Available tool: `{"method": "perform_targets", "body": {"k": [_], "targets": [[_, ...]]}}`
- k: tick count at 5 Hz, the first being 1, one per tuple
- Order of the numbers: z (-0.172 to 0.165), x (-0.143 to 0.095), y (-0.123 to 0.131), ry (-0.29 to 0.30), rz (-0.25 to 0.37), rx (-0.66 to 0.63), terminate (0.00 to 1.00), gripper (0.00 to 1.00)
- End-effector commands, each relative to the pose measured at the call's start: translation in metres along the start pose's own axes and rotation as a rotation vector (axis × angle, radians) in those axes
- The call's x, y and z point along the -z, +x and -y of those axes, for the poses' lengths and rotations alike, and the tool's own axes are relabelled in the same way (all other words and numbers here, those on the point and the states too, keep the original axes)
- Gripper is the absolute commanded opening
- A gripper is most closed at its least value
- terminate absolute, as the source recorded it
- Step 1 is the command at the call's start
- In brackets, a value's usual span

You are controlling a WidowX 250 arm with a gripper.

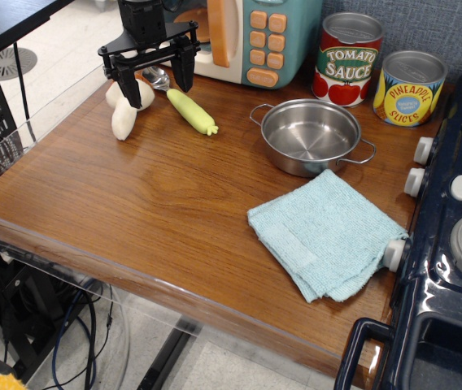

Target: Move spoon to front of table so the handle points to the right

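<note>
Gripper (157, 79) fingers spread wide, empty, straddling spoon (180, 100) bowel end at tabletop (150, 203) rear-left; handle (192, 111) angled right-front, mushroom (122, 115) beside.

A play kitchen is staged in a lab — a toy microwave (231, 36), toy stove (451, 236) and cans (347, 58) are set on a counter (133, 211), cables beneath.

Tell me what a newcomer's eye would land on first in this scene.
First, the black gripper at the back left of the table, jaws spread wide above the spoon, with the toy mushroom just to its left. Next, the bright cans along the back wall, tomato sauce and pineapple slices, behind the shiny steel pot. A light blue cloth lies near the stove.
</note>
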State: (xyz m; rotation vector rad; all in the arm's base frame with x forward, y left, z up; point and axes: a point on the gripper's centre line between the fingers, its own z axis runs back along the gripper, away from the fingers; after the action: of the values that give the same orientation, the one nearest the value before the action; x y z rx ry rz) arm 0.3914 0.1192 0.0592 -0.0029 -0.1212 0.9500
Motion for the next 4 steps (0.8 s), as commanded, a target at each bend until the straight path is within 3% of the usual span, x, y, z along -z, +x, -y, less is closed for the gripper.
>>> {"method": "perform_targets", "body": {"k": [1,4], "targets": [[0.027,-0.008,-0.002,0.023,0.057,0.020,0.00,1.00],[0.043,0.016,0.002,0.071,0.047,0.008,0.00,1.00]]}}
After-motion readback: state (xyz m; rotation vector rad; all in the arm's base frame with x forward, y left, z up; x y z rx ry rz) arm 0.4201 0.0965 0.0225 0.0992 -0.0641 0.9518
